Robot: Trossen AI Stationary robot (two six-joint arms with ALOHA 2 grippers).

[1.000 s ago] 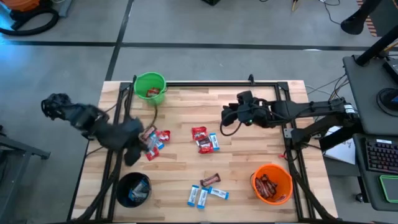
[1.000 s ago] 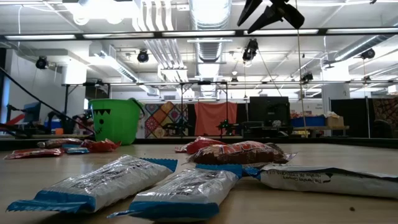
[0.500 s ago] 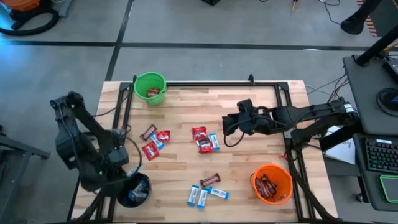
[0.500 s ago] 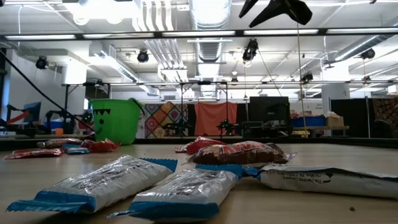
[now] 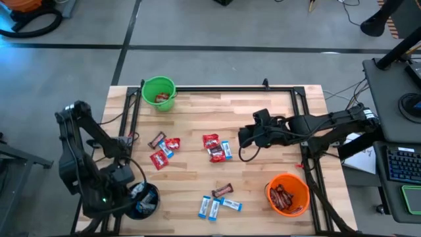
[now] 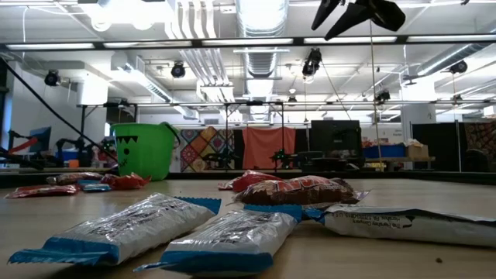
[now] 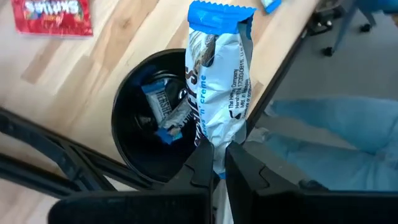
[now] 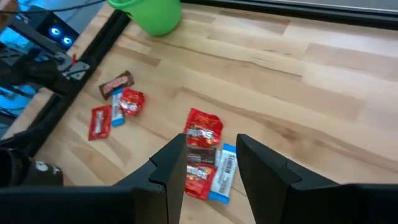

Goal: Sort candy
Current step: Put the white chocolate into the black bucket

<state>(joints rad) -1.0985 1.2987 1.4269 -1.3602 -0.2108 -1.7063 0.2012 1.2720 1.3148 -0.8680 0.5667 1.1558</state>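
Note:
My left gripper (image 7: 217,163) hangs over the black bucket (image 7: 140,140) at the table's near left corner, shut on a blue-and-white candy packet (image 7: 219,74). More blue-and-white packets (image 7: 163,112) lie inside that bucket. My right gripper (image 8: 211,163) stands open and empty above the middle heap of red, brown and blue-and-white candy (image 8: 204,149); in the high view it (image 5: 245,137) is right of that heap (image 5: 216,146). Another heap (image 5: 162,149) lies at the left, and several packets (image 5: 217,203) lie near the front edge. My left gripper pinches one end of the blue-and-white packet (image 7: 216,152) between its two fingers. The fingers slant steeply down and lie along the packet. The packet sticks out past the fingertips, lifted clear, over the black bucket's rim and mouth.
A green bucket (image 5: 158,92) stands at the far left with something red in it. An orange bucket (image 5: 287,194) with brown bars stands at the near right. A black frame (image 5: 299,99) runs round the wooden table. Bare wood (image 5: 263,171) lies between the heaps.
My left gripper, staying shut, has swung from beside the left heap toward the table's near edge, turning as it went. It now hangs lower, over the black bucket, with the packet. My right gripper has drifted a little toward the near edge.

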